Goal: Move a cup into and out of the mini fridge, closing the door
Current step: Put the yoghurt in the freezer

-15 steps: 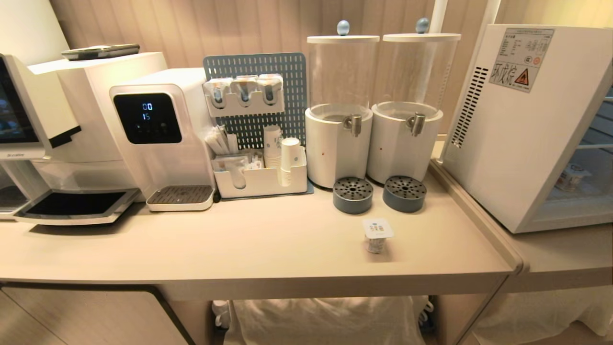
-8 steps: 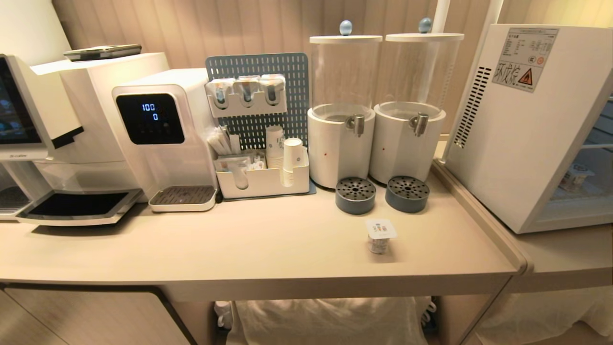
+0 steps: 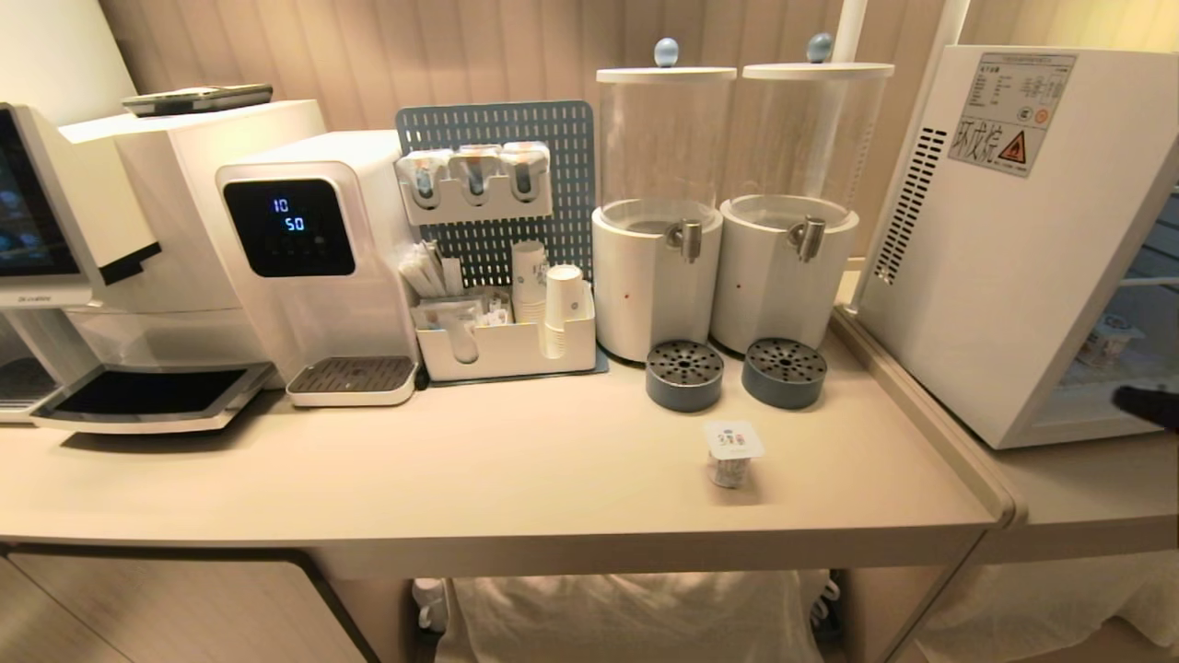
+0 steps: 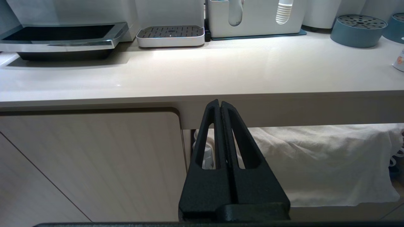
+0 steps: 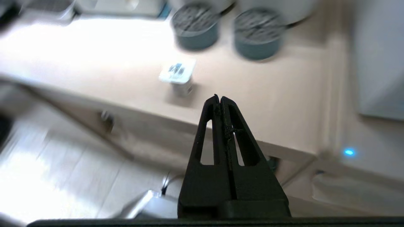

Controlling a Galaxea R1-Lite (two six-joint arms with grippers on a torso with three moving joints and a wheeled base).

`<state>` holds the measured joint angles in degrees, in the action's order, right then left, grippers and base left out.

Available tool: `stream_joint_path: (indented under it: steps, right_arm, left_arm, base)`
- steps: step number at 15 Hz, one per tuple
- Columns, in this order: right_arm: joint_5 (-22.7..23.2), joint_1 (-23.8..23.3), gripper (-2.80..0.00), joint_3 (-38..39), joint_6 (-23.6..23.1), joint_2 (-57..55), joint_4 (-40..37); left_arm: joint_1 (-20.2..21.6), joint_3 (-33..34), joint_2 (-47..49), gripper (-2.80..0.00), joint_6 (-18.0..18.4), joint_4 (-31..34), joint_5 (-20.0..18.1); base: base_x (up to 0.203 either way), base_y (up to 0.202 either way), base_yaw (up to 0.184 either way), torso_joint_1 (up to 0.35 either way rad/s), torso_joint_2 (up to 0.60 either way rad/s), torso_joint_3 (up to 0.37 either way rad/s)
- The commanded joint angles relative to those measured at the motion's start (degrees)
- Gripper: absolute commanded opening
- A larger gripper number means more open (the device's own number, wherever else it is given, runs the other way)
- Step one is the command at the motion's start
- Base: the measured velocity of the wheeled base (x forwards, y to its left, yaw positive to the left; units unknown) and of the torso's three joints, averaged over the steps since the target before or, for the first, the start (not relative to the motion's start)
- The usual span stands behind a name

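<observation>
A small cup [image 3: 732, 453] with a printed foil lid stands on the beige counter [image 3: 461, 470], in front of two grey drip trays. The white mini fridge [image 3: 995, 258] stands at the right on a lower counter. Its front shows wire shelves and another small cup [image 3: 1110, 336] inside. The door itself is out of view. My right gripper [image 3: 1147, 405] enters at the right edge, near the fridge's front. In the right wrist view the right gripper [image 5: 220, 97] is shut and empty, off the counter's front edge, with the cup [image 5: 178, 77] ahead of it. My left gripper [image 4: 220, 102] is parked, shut, below the counter's edge.
Two clear dispensers [image 3: 659, 212] [image 3: 792, 203] stand behind the drip trays [image 3: 683, 375] [image 3: 784, 372]. Further left are an organiser with paper cups [image 3: 502, 341], a water dispenser [image 3: 304, 249] and a coffee machine [image 3: 55, 258]. A raised ridge [image 3: 921, 414] separates the two counters. White cloth [image 3: 626, 617] hangs below.
The right gripper has risen into the head view at the right edge, where it was absent before. The cup and the left arm have not moved.
</observation>
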<state>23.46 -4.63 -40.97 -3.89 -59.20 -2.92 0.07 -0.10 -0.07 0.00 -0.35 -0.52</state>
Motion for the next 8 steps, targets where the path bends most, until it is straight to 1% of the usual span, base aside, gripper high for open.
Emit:
stream_joint_path:
  steps: [1, 2, 3, 4, 5, 6, 8]
  right_arm:
    - [13.47, -2.88, -2.80, -0.32, -5.80, -17.86, 2.96]
    - [17.66, -4.04, -2.80, -0.01, -8.53, -23.51, 5.91]
    - [20.36, -4.76, -2.80, 0.65, -10.43, -28.86, 9.72]
    - [21.70, -4.80, -2.80, 1.51, -11.62, -33.62, 14.46]
    - [21.62, -4.20, -2.80, 2.44, -12.51, -38.54, 20.52]
    - [20.11, -3.01, -2.80, 3.25, -13.12, -43.17, 26.69]
    - [14.78, 1.11, -2.80, 4.03, -13.82, -51.30, 37.14]
  left_arm:
    - [0.01, 0.01, 0.07, -2.80, -0.09, -0.01, 0.00]
    - [0.01, 0.01, 0.07, -2.80, 0.00, 0.00, 0.08]
    - [0.01, 0.01, 0.07, -2.80, 0.00, 0.00, 0.00]
    - [0.01, 0.01, 0.07, -2.80, 0.00, 0.00, 0.00]
    - [0.01, 0.01, 0.07, -2.80, 0.00, 0.00, 0.00]
    - [0.01, 0.01, 0.07, -2.80, 0.00, 0.00, 0.00]
    - [0.01, 0.01, 0.07, -2.80, 0.00, 0.00, 0.00]
  base:
    - [0.000, 0.000, 0.000, 0.000, 0.00, 0.000]
    - [0.000, 0.000, 0.000, 0.000, 0.00, 0.000]
    - [0.000, 0.000, 0.000, 0.000, 0.00, 0.000]
    - [0.000, 0.000, 0.000, 0.000, 0.00, 0.000]
    - [0.000, 0.000, 0.000, 0.000, 0.00, 0.000]
    - [0.000, 0.000, 0.000, 0.000, 0.00, 0.000]
    - [0.000, 0.000, 0.000, 0.000, 0.00, 0.000]
